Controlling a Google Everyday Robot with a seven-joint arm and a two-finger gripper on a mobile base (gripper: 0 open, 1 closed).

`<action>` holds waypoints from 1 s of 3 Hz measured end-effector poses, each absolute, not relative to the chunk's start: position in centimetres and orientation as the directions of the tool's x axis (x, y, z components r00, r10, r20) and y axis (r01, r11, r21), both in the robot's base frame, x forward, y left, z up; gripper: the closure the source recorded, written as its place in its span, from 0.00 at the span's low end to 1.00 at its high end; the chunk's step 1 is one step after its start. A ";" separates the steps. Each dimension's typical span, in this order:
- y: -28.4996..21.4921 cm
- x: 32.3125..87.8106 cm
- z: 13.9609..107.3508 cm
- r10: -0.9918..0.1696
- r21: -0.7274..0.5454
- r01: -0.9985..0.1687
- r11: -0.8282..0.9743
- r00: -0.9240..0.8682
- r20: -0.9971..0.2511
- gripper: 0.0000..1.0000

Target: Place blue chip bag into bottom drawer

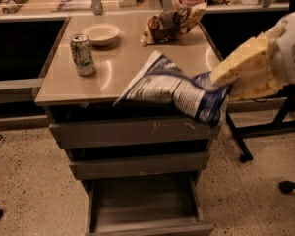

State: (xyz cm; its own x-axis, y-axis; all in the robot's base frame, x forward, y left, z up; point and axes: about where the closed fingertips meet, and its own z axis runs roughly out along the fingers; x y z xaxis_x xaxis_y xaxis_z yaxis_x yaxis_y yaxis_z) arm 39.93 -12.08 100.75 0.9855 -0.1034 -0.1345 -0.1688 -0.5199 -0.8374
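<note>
The blue chip bag (pixel 174 90), dark blue with white patches and print, hangs in the air over the front right edge of the cabinet top. My gripper (pixel 223 85), with pale yellow fingers, comes in from the right and is shut on the bag's right end. The bottom drawer (pixel 145 205) stands pulled out below, a wide shallow grey tray with nothing in it. The bag is well above the drawer and a little to the right of its middle.
On the cabinet top (pixel 113 70) stand a green-and-white can (pixel 82 54), a small bowl (pixel 101 33) and a brown-and-yellow snack bag (pixel 169 23). Two shut grey drawers (pixel 137 132) sit above the open one. A chair base (pixel 265 132) stands at the right.
</note>
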 end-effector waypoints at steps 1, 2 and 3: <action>-12.4 37.3 95.2 -0.137 -0.819 -0.298 -0.490 0.954 -0.265 1.00; -11.5 35.9 88.1 -0.151 -0.760 -0.420 -0.495 0.904 -0.401 1.00; -11.1 35.2 86.9 -0.143 -0.745 -0.438 -0.503 0.892 -0.428 1.00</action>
State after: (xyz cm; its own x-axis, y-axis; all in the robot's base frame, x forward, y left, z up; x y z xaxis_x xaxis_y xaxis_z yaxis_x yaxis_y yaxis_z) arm 35.15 -11.10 86.92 0.8922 -0.1430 -0.4284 -0.4383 -0.5028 -0.7450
